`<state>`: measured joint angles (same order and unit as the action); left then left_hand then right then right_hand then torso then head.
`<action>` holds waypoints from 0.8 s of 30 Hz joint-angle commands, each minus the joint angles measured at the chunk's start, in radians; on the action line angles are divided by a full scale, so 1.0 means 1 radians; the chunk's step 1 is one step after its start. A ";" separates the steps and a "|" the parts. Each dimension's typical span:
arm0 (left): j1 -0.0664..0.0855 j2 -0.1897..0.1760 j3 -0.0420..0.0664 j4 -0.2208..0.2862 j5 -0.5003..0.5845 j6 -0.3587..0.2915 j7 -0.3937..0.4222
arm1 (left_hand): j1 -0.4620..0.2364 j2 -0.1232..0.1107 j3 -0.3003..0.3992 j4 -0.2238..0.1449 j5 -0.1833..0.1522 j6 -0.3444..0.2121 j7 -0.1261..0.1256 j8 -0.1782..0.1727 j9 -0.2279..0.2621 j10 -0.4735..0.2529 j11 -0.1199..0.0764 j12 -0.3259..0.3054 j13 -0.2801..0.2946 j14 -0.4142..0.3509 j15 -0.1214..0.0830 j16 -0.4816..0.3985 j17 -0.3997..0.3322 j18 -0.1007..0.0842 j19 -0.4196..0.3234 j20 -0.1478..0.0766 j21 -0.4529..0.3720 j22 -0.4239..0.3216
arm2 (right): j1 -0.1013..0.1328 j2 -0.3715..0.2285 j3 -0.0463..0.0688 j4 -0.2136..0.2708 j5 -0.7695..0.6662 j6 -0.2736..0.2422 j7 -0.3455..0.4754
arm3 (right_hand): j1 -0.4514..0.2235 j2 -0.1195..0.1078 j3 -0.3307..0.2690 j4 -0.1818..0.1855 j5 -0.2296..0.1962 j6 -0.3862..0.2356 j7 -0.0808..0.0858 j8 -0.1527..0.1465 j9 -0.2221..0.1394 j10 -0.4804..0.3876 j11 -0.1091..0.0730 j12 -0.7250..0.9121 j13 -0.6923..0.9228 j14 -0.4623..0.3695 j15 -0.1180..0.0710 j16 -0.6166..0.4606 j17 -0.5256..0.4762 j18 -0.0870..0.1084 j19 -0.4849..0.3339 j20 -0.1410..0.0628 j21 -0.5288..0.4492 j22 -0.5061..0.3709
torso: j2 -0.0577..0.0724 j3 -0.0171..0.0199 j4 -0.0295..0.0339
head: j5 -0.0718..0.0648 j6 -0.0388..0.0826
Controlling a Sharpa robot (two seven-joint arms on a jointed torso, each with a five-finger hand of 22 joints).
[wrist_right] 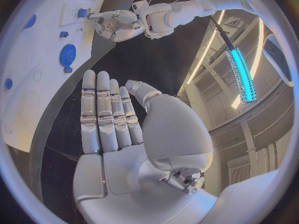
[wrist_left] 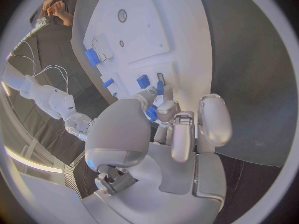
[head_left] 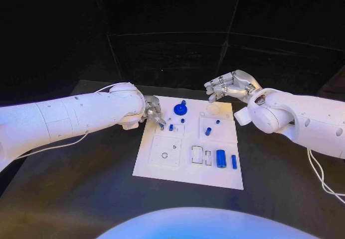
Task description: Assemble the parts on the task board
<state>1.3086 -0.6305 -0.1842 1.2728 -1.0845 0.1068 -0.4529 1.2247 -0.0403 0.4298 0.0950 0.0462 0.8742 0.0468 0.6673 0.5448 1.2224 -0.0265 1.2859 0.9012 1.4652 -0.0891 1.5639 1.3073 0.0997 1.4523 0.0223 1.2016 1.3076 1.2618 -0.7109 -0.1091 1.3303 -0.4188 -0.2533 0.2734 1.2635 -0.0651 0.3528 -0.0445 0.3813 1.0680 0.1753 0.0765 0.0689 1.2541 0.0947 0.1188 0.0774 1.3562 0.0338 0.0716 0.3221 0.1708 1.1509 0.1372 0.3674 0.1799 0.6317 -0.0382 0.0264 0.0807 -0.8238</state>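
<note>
White flat rectangular task board point(head_left: 162, 172): middle of black table point(head_left: 65, 199), long side running away from robot.
Left silver hand point(head_left: 152, 114): over board's far left corner, fingers curled down, fingertips pinching small blue peg point(wrist_left: 151, 114) above board surface.
Right silver hand point(head_left: 228, 85): raised past board's far right corner, fingers straight and pressed together side by side, thumb apart, holding nothing.
Blue round knobbed disc point(head_left: 180, 108): far middle of board, just right of left hand.
Blue upright cylinder point(head_left: 221, 158): near right part of board, thin blue bar point(head_left: 234, 161) just beside it toward right edge.
Small blue pieces: one point(head_left: 208, 131) mid-right of board, one point(head_left: 218, 121) farther back.
Round hole point(head_left: 164, 155): near left part of board.
</note>
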 commanded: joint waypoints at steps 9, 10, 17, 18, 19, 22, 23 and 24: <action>-0.004 0.004 -0.001 -0.004 -0.007 0.039 -0.018 | 0.007 0.000 0.122 -0.115 0.003 0.005 -0.002 0.007 0.001 0.010 0.000 0.006 0.001 0.106 0.003 0.007 0.263 -0.016 0.008 -0.001 0.003 0.004 | 0.001 0.002 0.001 0.000 0.000 0.009 0.006 | 0.009 -0.001 0.005 -0.001 0.002 -0.006 -0.001 -0.006 0.000 -0.006 0.005 -0.001 -0.001 0.001 0.005 -0.005 -0.001 0.011 0.005 0.000 -0.004 -0.001 | 0.000 -0.0001 0.0009 | 0.000 -0.005; -0.004 0.004 -0.001 -0.005 -0.007 0.040 -0.018 | 0.007 0.000 0.122 -0.115 0.003 0.005 -0.002 0.007 0.001 0.010 0.000 0.006 0.001 0.106 0.003 0.007 0.263 -0.016 0.008 -0.001 0.003 0.004 | 0.001 0.003 0.001 0.000 0.000 0.009 0.006 | 0.009 -0.001 0.005 -0.001 0.002 -0.006 -0.001 -0.006 0.000 -0.006 0.005 -0.001 -0.001 0.001 0.005 -0.005 -0.001 0.011 0.005 0.000 -0.004 -0.001 | 0.000 -0.0001 0.0009 | 0.000 -0.005; -0.007 0.003 -0.003 -0.005 -0.007 0.053 -0.020 | 0.007 0.000 0.122 -0.115 0.003 0.005 -0.002 0.007 0.001 0.010 0.000 0.006 0.001 0.106 0.003 0.007 0.263 -0.016 0.008 -0.001 0.003 0.004 | 0.001 0.003 0.001 -0.001 0.000 0.010 0.006 | 0.009 -0.001 0.005 -0.001 0.002 -0.006 -0.001 -0.006 0.000 -0.006 0.005 -0.001 -0.001 0.001 0.005 -0.005 -0.001 0.011 0.005 0.000 -0.004 -0.001 | 0.000 -0.0002 0.0008 | 0.000 -0.007; -0.007 0.003 -0.003 -0.004 -0.007 0.055 -0.021 | 0.007 0.000 0.122 -0.115 0.003 0.005 -0.002 0.007 0.001 0.010 0.000 0.006 0.001 0.106 0.003 0.007 0.263 -0.016 0.008 -0.001 0.003 0.004 | 0.001 0.003 0.001 -0.001 0.000 0.010 0.006 | 0.009 -0.001 0.005 -0.001 0.002 -0.006 -0.001 -0.006 0.000 -0.006 0.005 -0.001 -0.001 0.001 0.005 -0.005 -0.001 0.011 0.005 0.000 -0.004 -0.001 | 0.000 -0.0003 0.0009 | 0.000 -0.007; -0.007 0.003 -0.003 -0.003 -0.007 0.056 -0.021 | 0.007 0.000 0.122 -0.115 0.003 0.005 -0.002 0.007 0.001 0.010 0.000 0.006 0.001 0.106 0.003 0.007 0.263 -0.016 0.008 -0.001 0.003 0.004 | 0.001 0.003 0.001 -0.001 0.000 0.010 0.006 | 0.009 -0.001 0.005 -0.001 0.002 -0.006 -0.001 -0.006 0.000 -0.006 0.005 -0.001 -0.001 0.001 0.005 -0.005 -0.001 0.011 0.005 0.000 -0.004 -0.001 | 0.000 -0.0005 0.0011 | -0.001 -0.008; -0.007 0.004 -0.003 0.000 -0.007 0.059 -0.022 | 0.006 0.000 0.125 -0.115 0.003 0.005 -0.002 0.008 0.002 0.011 0.000 0.006 0.003 0.106 0.003 0.007 0.263 -0.016 0.008 -0.001 0.003 0.004 | 0.000 0.004 0.001 -0.002 0.000 0.011 0.006 | 0.009 -0.001 0.005 -0.001 0.002 -0.006 -0.001 -0.006 0.000 -0.006 0.005 -0.001 -0.001 0.001 0.005 -0.005 -0.001 0.011 0.005 0.000 -0.004 -0.001 | 0.000 -0.0011 0.0007 | 0.000 -0.008; -0.008 0.004 -0.003 0.000 -0.007 0.059 -0.022 | 0.006 0.000 0.125 -0.115 0.003 0.005 -0.002 0.008 0.002 0.011 0.000 0.006 0.003 0.106 0.003 0.007 0.263 -0.016 0.008 -0.001 0.003 0.004 | 0.000 0.004 0.001 -0.002 0.000 0.011 0.006 | 0.009 -0.001 0.005 -0.001 0.002 -0.006 -0.001 -0.006 0.000 -0.006 0.005 -0.001 -0.001 0.001 0.005 -0.005 -0.001 0.011 0.005 0.000 -0.004 -0.001 | 0.000 -0.0011 0.0004 | 0.001 -0.009; -0.008 0.005 -0.003 0.000 -0.007 0.060 -0.022 | 0.006 0.000 0.125 -0.115 0.003 0.005 -0.002 0.008 0.002 0.011 0.000 0.006 0.003 0.106 0.003 0.007 0.263 -0.016 0.008 -0.001 0.003 0.004 | 0.000 0.004 0.001 -0.002 0.000 0.011 0.005 | 0.009 -0.001 0.005 -0.001 0.002 -0.006 -0.001 -0.006 0.000 -0.006 0.005 -0.001 -0.001 0.001 0.005 -0.005 -0.001 0.011 0.005 0.000 -0.004 -0.001 | 0.000 -0.0005 0.0002 | 0.001 -0.010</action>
<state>1.3042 -0.6273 -0.1844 1.2711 -1.0853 0.1411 -0.4601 1.2233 -0.0392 0.4341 0.0963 0.0422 0.8736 0.0476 0.6701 0.5456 1.2294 -0.0269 1.2858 0.9033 1.4651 -0.0891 1.5639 1.3074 0.0997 1.4522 0.0223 1.2016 1.3075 1.2604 -0.7080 -0.1091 1.3278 -0.4188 -0.2512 0.2734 1.2635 -0.0652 0.3528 -0.0445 0.3813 1.0680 0.1753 0.0765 0.0689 1.2541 0.0947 0.1188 0.0776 1.3562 0.0338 0.0716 0.3222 0.1708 1.1509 0.1372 0.3675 0.1801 0.6316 -0.0387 0.0274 0.0808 -0.8326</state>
